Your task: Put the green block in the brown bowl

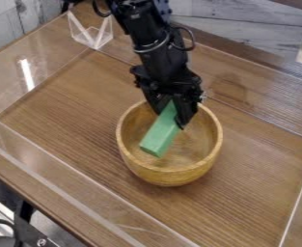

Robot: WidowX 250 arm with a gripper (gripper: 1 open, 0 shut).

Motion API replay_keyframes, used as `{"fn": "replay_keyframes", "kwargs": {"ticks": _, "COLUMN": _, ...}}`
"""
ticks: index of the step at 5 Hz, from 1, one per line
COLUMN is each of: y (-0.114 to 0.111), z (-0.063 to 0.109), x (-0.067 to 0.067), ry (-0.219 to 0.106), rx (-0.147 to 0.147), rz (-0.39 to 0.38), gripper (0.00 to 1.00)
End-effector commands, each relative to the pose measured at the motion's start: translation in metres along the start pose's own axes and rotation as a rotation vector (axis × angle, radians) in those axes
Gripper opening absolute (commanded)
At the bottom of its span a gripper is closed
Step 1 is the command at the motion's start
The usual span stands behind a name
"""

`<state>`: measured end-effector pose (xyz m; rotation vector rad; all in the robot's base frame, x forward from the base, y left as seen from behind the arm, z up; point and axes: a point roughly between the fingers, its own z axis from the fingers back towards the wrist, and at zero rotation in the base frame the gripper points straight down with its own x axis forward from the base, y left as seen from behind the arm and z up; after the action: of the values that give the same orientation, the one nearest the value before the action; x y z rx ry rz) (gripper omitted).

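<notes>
The brown bowl [134, 164], a light tan wooden bowl with thick walls, stands on the wooden table near the middle of the view. The green block [158, 137] leans tilted inside the bowl's hollow, its lower end down in the bowl and its upper end rising toward the far rim. My black gripper [174, 112] hangs over the bowl's far side, shut on the block's upper end. The fingers cover the top of the block.
Clear acrylic walls [24, 145] fence the wooden tabletop [257, 154] on the left and front. A small clear stand [89, 34] sits at the back left. The black arm [147, 39] reaches in from the top.
</notes>
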<state>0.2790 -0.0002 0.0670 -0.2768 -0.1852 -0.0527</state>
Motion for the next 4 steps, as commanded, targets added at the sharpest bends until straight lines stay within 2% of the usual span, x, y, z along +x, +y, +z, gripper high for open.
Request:
{"fn": "replay_keyframes", "kwargs": {"ticks": 1, "y": -0.0022, "z": 0.0115, "x": 0.0131, "ry": -0.047, "rx": 0.007, "rz": -0.021, "gripper": 0.0}}
{"fn": "replay_keyframes", "kwargs": {"ticks": 4, "y": -0.0028, "z": 0.0112, "x": 0.0133, "ry": -0.036, "rx": 0.001, "rz": -0.019, "gripper": 0.0}}
